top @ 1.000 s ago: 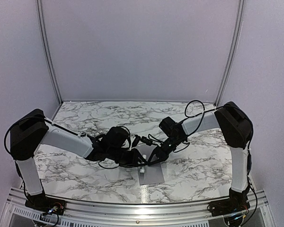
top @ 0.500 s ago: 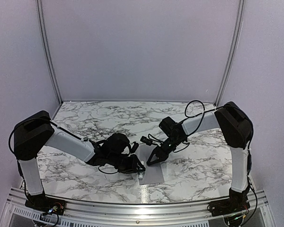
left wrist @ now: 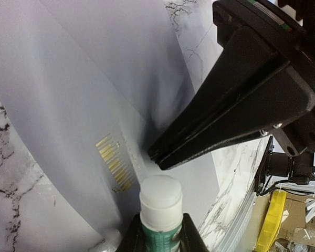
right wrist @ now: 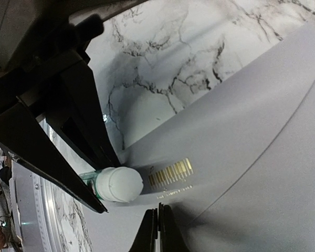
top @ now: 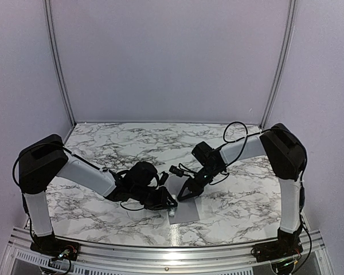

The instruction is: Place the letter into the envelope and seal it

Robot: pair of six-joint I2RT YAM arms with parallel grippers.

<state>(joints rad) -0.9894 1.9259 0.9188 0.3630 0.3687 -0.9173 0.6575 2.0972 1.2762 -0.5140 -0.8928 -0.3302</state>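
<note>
The left claw (left wrist: pixel 158 239) grips the glue tube (left wrist: pixel 160 205) over the envelope (left wrist: pixel 79 84), which lies flat on the table (top: pixel 109 143). The right claw (right wrist: pixel 158 228), pinched shut, rests on it. The letter is maybe inside. Rub glue gently along the flap.

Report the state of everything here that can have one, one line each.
envelope: lying flat, right fingertips on it; flap position unclear.
glue tube: gripped, white end pointing at the envelope.
left gripper: shut on the glue tube.
right gripper: shut, holding nothing, tips down on the envelope.
letter: not in view.
</note>
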